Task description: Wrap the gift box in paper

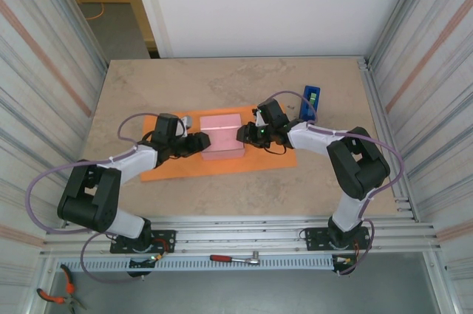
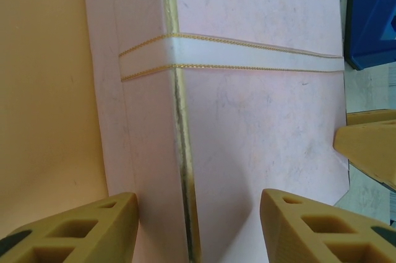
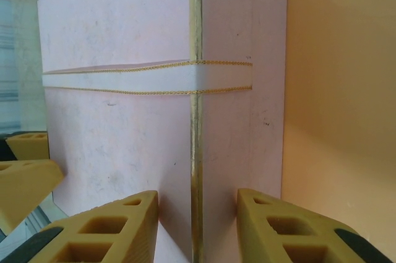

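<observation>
Your gift box (image 1: 223, 133) lies flat near the middle of the table (image 1: 222, 81), sitting on the orange paper (image 1: 262, 160), which spreads out beyond it on the left, right and near sides. The paper is still flat under the box, with no flap folded up. You have both arms reaching in low from opposite ends. The left gripper (image 1: 201, 142) is at the box's left end and the right gripper (image 1: 242, 135) at its right end, so the box sits between them. In your left wrist view the yellow fingers (image 2: 93, 229) stand well apart and straddle the box's gilt edge (image 2: 182, 151), one over the side wall and the other over the lid, with pink surface showing on both sides of the edge. In your right wrist view the fingers (image 3: 291, 229) leave a narrower gap and sit close on either side of the same kind of gilt edge. You cannot tell there whether the pads are pinching the box or only flanking it. A white ribbon band (image 2: 247, 52) with gold trim crosses the lid and turns down over the side wall. The blue tape dispenser (image 1: 312, 102) stands upright on the bare table, off the paper, just beyond the right gripper.
</observation>
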You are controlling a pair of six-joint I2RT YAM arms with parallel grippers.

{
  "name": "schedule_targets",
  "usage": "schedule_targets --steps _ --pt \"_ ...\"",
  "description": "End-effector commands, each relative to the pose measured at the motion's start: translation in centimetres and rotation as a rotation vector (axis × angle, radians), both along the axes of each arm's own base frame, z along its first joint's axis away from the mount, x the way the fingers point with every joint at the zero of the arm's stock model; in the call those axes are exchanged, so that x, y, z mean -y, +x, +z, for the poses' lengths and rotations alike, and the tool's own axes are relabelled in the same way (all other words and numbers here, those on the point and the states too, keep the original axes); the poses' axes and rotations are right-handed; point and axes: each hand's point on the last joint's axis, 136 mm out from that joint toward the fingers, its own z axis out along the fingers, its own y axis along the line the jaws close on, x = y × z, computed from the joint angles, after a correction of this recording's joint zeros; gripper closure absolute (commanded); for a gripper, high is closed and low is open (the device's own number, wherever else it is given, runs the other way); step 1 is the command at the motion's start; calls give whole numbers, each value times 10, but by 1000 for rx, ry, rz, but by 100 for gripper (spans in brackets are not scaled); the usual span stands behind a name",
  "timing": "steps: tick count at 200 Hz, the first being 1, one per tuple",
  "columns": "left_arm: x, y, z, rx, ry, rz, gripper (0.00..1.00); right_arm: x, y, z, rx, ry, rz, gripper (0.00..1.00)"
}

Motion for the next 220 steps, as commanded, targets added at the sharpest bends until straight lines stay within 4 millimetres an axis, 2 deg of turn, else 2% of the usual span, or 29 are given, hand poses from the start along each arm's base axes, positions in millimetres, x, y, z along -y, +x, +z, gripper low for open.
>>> schedule_targets --steps 1,46,63,86,100,118,173,203,220 --pt "6 -3 -2 22 -5 -30 44 -7 -8 6 -5 30 9 60" --pt "3 -2 1 34 14 -20 36 4 -6 14 12 18 -15 36" --pt "1 0 6 49 25 -16 33 19 -6 19 27 5 -45 30" --pt "2 4 15 70 21 -13 31 41 -5 24 35 0 -91 27" --pt "3 7 18 79 19 -16 31 48 -4 25 31 5 -105 27" --pt "5 10 18 78 17 -22 31 47 -2 27 30 22 -97 27" --pt "10 18 16 72 12 -35 32 15 4 25 18 49 -28 30" --pt "12 21 12 63 9 -44 34 2 8 17 1 55 -8 39" --pt "14 23 11 63 6 -47 36 -3 10 14 -6 62 -2 50"
